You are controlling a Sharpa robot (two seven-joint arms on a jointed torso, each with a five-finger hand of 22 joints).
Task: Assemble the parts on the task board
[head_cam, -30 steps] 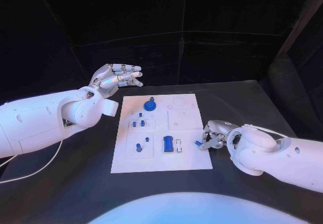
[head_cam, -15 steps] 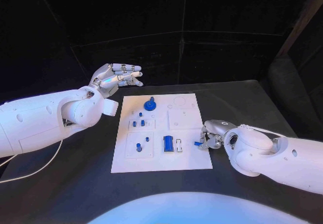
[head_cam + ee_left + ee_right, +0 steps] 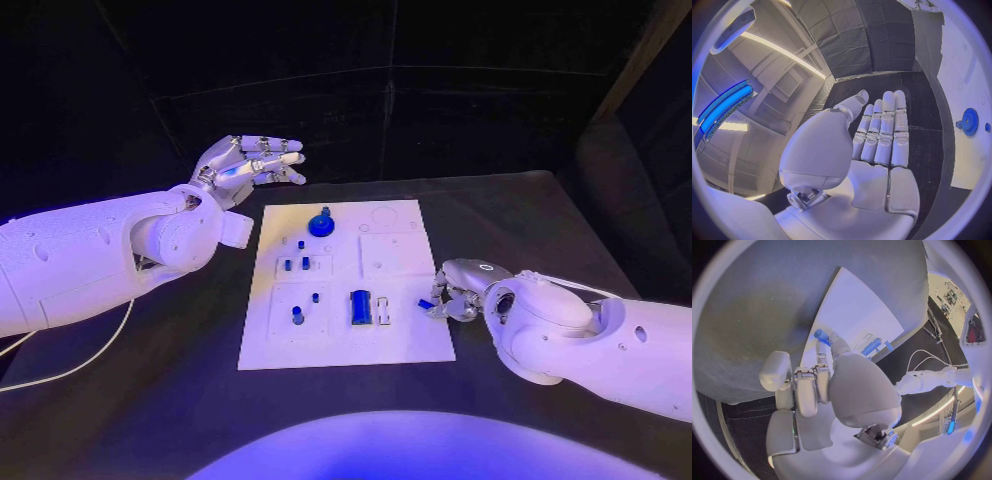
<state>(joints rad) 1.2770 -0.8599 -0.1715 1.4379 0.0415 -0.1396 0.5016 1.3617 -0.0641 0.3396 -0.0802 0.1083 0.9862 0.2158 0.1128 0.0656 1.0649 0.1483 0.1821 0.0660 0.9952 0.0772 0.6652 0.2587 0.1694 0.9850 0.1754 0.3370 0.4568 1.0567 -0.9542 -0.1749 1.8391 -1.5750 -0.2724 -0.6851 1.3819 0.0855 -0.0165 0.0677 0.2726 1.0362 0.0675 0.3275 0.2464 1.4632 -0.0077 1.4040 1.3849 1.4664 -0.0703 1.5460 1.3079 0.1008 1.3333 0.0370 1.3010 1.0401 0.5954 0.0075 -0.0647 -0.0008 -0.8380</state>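
Note:
The white task board (image 3: 405, 340) lies mid-table. On it are a blue gear (image 3: 322, 224), small blue pegs (image 3: 296, 265), another peg (image 3: 299, 316) and a long blue block (image 3: 359, 306) beside a white piece (image 3: 384, 310). My right hand (image 3: 456, 293) sits at the board's right edge and pinches a small blue part (image 3: 427, 303) in its fingertips. The right wrist view shows that part (image 3: 822, 336) held well above the board (image 3: 854, 315). My left hand (image 3: 254, 163) hovers raised beyond the board's far left corner, fingers stretched out and holding nothing (image 3: 879, 140).
The black table (image 3: 173, 390) surrounds the board on all sides. A white cable (image 3: 87, 360) trails under my left arm. The board's right half has empty recesses (image 3: 389, 255). The gear (image 3: 970, 120) appears at the rim of the left wrist view.
My right hand has shifted only slightly at the board's right edge, still holding the small blue part. The left hand has not moved.

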